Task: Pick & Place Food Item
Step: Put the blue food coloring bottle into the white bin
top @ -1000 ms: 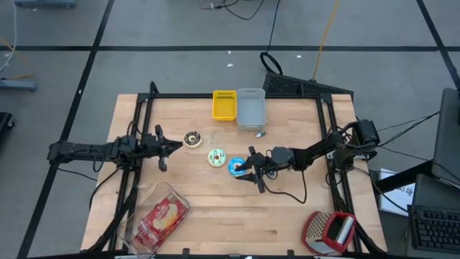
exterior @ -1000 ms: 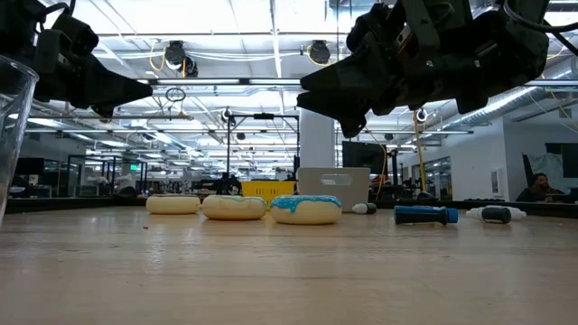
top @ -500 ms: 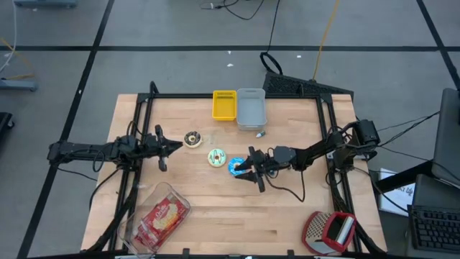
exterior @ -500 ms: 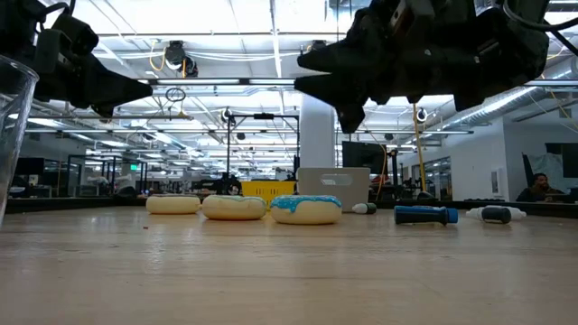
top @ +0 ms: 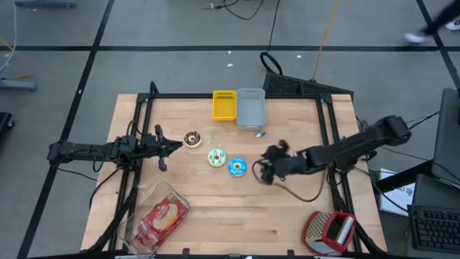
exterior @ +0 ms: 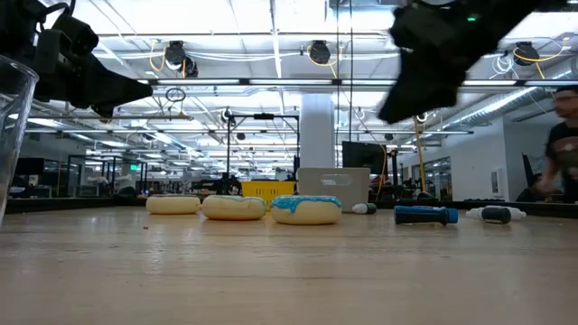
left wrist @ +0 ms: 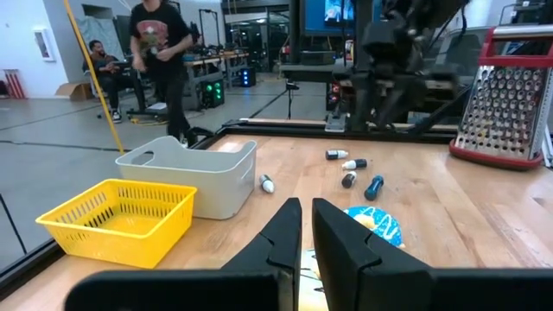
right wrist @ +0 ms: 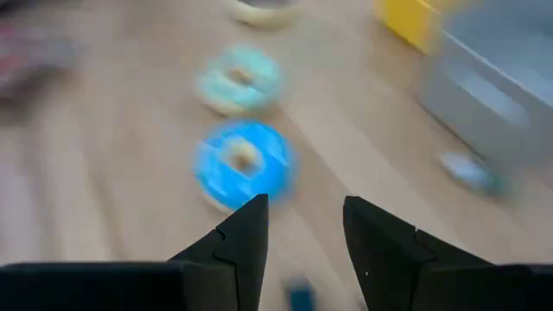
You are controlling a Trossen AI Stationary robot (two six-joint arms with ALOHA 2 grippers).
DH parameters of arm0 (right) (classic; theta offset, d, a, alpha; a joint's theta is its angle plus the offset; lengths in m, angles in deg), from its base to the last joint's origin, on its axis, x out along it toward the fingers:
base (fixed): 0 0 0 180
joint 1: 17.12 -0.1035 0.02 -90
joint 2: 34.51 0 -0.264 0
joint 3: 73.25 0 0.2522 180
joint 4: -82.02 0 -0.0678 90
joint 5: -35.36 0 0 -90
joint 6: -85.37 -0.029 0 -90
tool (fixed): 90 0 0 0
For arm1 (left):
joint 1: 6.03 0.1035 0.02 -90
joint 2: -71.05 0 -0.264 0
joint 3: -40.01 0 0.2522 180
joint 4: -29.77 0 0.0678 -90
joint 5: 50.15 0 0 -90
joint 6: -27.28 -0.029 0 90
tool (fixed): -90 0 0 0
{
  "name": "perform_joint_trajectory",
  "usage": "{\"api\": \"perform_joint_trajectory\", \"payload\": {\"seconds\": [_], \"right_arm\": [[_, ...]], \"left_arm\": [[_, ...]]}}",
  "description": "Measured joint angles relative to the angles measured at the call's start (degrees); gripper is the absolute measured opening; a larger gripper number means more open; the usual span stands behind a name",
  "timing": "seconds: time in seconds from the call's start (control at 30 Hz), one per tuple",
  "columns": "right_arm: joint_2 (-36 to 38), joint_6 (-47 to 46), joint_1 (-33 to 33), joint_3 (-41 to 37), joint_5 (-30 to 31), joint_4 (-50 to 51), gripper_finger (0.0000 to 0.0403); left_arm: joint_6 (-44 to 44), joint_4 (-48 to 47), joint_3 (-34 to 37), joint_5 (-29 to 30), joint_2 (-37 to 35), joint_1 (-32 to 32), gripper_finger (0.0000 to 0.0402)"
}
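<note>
Three doughnuts lie flat on the wooden table: a blue-iced one (top: 238, 167) (right wrist: 242, 164), a green-iced one (top: 216, 157) and a dark-topped one (top: 192, 139). At the far edge stand a yellow basket (top: 224, 105) and a grey bin (top: 251, 108). My right gripper (top: 262, 171) (right wrist: 302, 216) is open and empty, raised above the table just right of the blue doughnut and slanting down toward it. My left gripper (top: 169, 147) (left wrist: 307, 220) is shut and empty, held level above the table's left side.
A clear container with a red packet (top: 159, 216) lies at the near left, and a metal grater (top: 330, 230) at the near right. Small bottles and a marker (top: 260, 133) lie near the grey bin. A person (left wrist: 160, 52) walks in the room beyond.
My right gripper has drawn back level from above the blue doughnut toward the table's right edge, turning at the wrist as it went. The blue doughnut lies where it was. The finger gap looks unchanged.
</note>
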Motion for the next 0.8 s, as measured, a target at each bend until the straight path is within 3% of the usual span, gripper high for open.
{"api": "perform_joint_trajectory", "payload": {"seconds": [0.17, 0.3, 0.47, 0.8], "right_arm": [[2.61, -24.59, -2.78, 0.00, 1.90, 25.02, 0.0139], [2.52, -38.37, -3.19, -2.72, -0.14, 36.31, 0.0139], [2.59, -42.12, -2.71, -7.30, -4.39, 37.28, 0.0139], [2.63, -40.42, 0.94, -11.97, -4.18, 33.50, 0.0139]], "left_arm": [[-0.01, 0.02, 0.00, 0.00, 0.00, 0.00, 0.0031], [-0.01, 0.02, 0.00, 0.04, 0.00, 0.00, 0.0031], [0.00, 0.02, 0.00, 0.07, 0.00, 0.00, 0.0031], [0.01, 0.02, 0.00, 0.07, 0.00, 0.00, 0.0031]]}}
